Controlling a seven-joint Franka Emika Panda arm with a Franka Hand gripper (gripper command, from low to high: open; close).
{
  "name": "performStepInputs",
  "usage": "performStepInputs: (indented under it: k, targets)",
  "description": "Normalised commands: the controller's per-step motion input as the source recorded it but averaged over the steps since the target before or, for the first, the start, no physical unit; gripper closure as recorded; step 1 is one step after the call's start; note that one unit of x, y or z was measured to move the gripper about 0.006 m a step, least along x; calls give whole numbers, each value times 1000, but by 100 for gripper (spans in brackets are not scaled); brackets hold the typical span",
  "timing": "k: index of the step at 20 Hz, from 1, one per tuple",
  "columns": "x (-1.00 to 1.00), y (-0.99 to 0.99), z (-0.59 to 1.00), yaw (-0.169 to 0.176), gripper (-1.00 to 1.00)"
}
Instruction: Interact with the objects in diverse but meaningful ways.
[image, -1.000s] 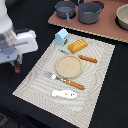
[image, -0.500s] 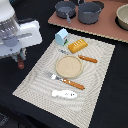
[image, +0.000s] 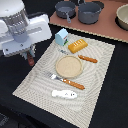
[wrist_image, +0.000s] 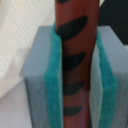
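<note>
the gripper (wrist_image: 75, 65) is clamped on a red-brown sausage (wrist_image: 74, 60) — held beside the placemat (image: 40, 75), away from the bread loaf (image: 78, 46).

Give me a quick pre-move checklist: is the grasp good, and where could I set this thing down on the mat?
1. Grasp: the end effector has its teal pads against both sides of a red-brown cylinder with dark markings: ok.
2. Held item upright between the pads: ok.
3. Item's lower end clear of the mat: ok.
4. Bare mat at the exterior view's left of the round plate: ok.
5. Fork and white speckled piece apart from the arm: ok.
6. Carton, bread loaf and brown-handled utensil lie beyond the plate, untouched: ok.
</note>
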Motion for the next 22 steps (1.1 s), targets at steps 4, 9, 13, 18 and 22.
performStepInputs:
  k: [4, 9, 13, 18, 22]
  targets:
    - [848, 269, 406, -49, 100]
    - [841, 291, 385, -44, 100]
    - [829, 300, 359, -38, 100]
    - [861, 178, 258, -30, 100]
    - [871, 107, 234, -38, 100]
